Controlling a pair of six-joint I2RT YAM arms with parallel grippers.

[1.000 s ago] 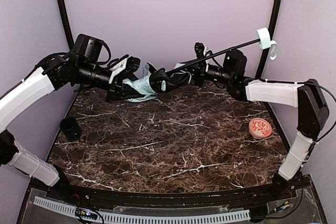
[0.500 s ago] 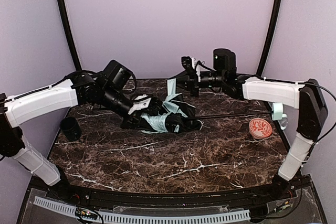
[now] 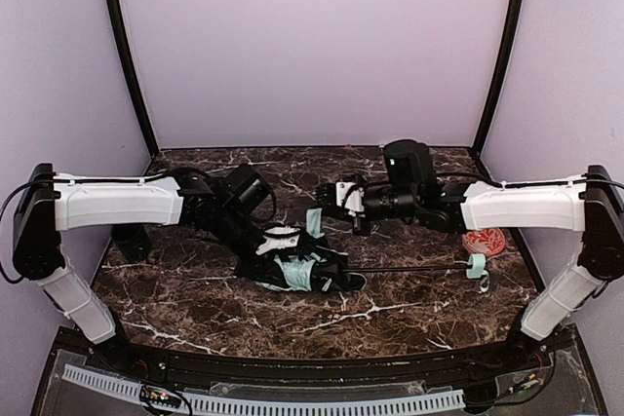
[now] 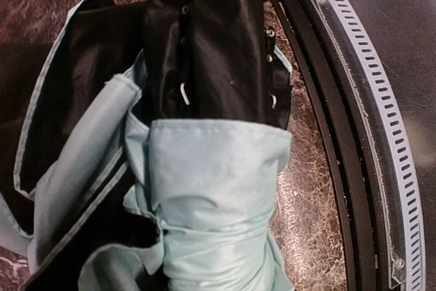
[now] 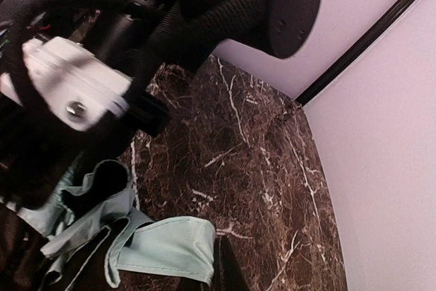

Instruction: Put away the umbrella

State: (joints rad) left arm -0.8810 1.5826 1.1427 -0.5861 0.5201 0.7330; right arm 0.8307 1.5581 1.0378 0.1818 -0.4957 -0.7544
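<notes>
The umbrella (image 3: 297, 272) is a bunched mint-green and black bundle low on the marble table, in front of centre. Its thin black shaft (image 3: 409, 268) runs right to the small mint handle (image 3: 475, 265) with a strap. My left gripper (image 3: 283, 258) is closed around the bundle. In the left wrist view the crinkled fabric (image 4: 218, 189) fills the left and middle and hides the fingers. My right gripper (image 3: 327, 207) sits just behind the bundle, shut on a mint flap (image 5: 170, 247) of the canopy edge. Its dark fingertip (image 5: 228, 267) shows beside that flap.
A black cup (image 3: 130, 239) stands at the left, partly behind my left arm. A red patterned bowl (image 3: 485, 239) sits at the right, behind my right forearm. The slotted grey rail (image 4: 381, 120) of the table's front edge lies close to the bundle.
Both arms brought the umbrella down from high at the back to the table's front middle. The shaft swung from pointing up-right to lying level. Both grips stayed the same.
</notes>
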